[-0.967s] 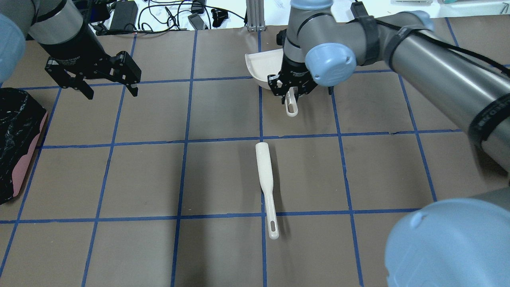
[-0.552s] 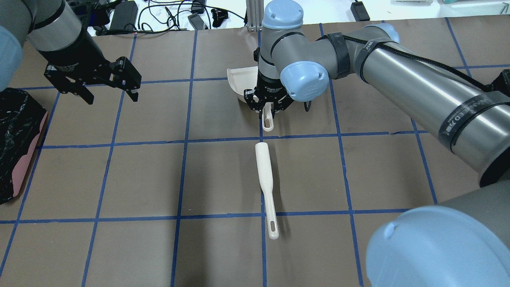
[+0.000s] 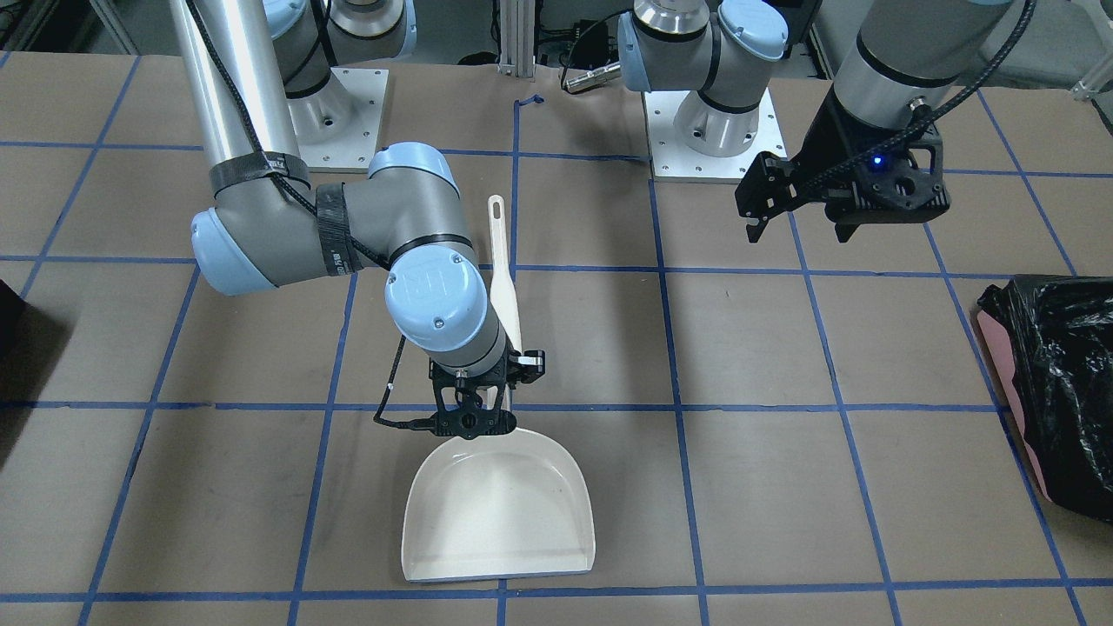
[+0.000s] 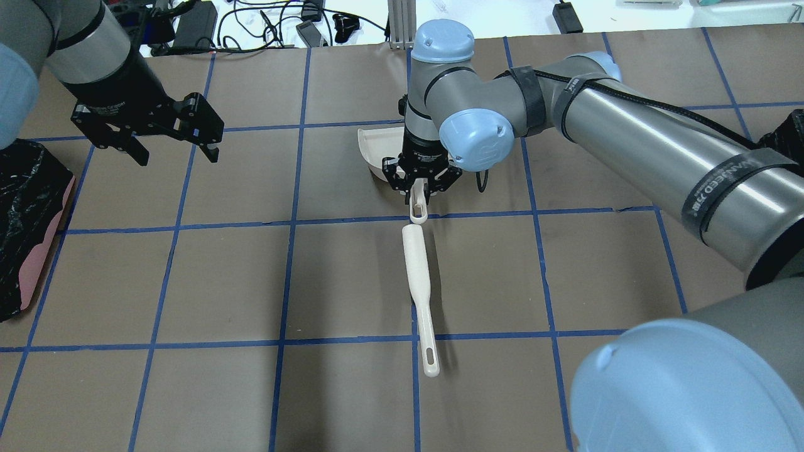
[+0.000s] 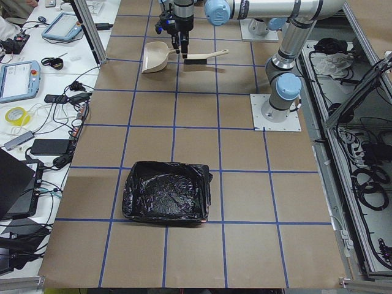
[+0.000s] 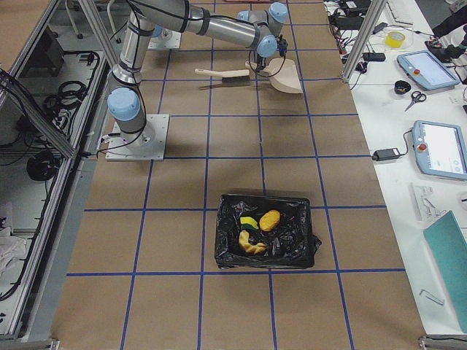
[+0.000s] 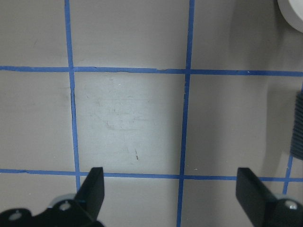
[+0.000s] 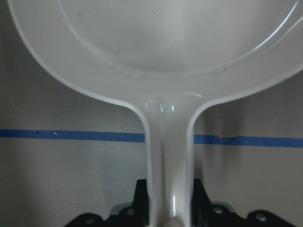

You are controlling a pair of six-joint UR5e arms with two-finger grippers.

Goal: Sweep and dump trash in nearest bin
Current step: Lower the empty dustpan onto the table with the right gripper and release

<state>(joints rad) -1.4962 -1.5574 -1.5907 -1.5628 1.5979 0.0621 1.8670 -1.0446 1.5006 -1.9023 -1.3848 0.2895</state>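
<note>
Inside the bin [image 6: 264, 263], the trash [image 6: 270, 219]

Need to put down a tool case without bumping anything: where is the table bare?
Widest bare patch: the squares between the bagged pink bin and the brush, and under the open left pincer. Bare too: the squares on the brush's other side. Crowded: the middle, where the right pincer grips the dustpan handle just beyond the brush's tip.

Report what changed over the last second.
The right gripper, shut on the dustpan by its handle, carried it left and back toward the robot; the handle's end now nearly meets the brush. The brush has not moved, and the left gripper stays open, about where it was.
</note>
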